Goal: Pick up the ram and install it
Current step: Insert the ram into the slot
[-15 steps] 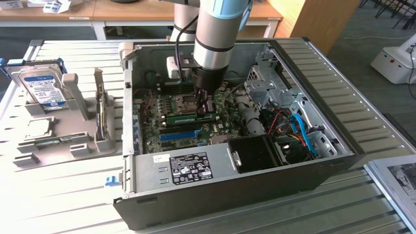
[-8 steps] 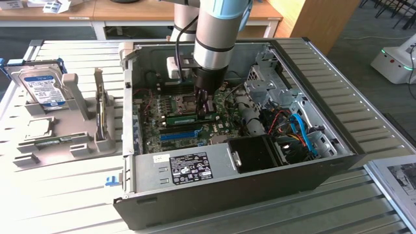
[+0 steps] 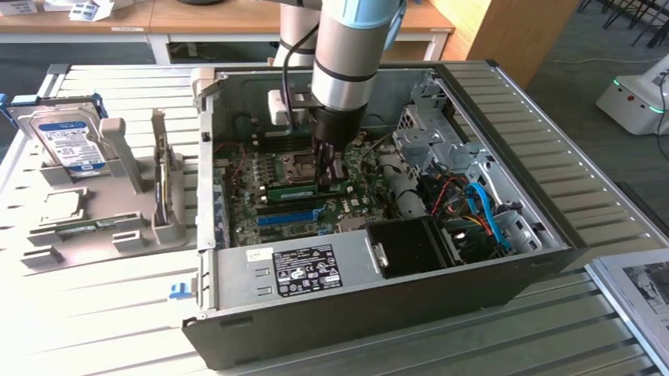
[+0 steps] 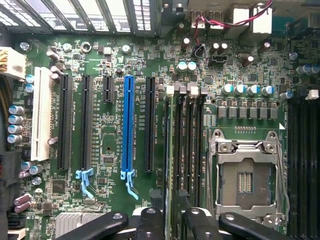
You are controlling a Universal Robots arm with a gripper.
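The ram (image 3: pixel 291 190) is a narrow green stick that stands on edge in a memory slot on the motherboard, inside the open computer case (image 3: pixel 544 235). In the wrist view the ram (image 4: pixel 169 150) shows edge-on as a thin green strip beside the other black memory slots (image 4: pixel 192 145). My gripper (image 3: pixel 332 180) reaches down into the case at the ram's end toward the exterior view's right. Its black fingers (image 4: pixel 150 222) stand apart on either side of the ram's line, the gripper (image 4: pixel 173 217) open and wider than the stick, and not pressing on it.
The empty processor socket (image 4: pixel 247 175) lies just beside the memory slots. A long blue slot (image 4: pixel 128 125) and black slots fill the board's other side. Cables (image 3: pixel 481 207) and a black fan housing (image 3: pixel 413 243) crowd the case. A grey holder (image 3: pixel 115 235) outside carries a hard drive (image 3: pixel 65 141).
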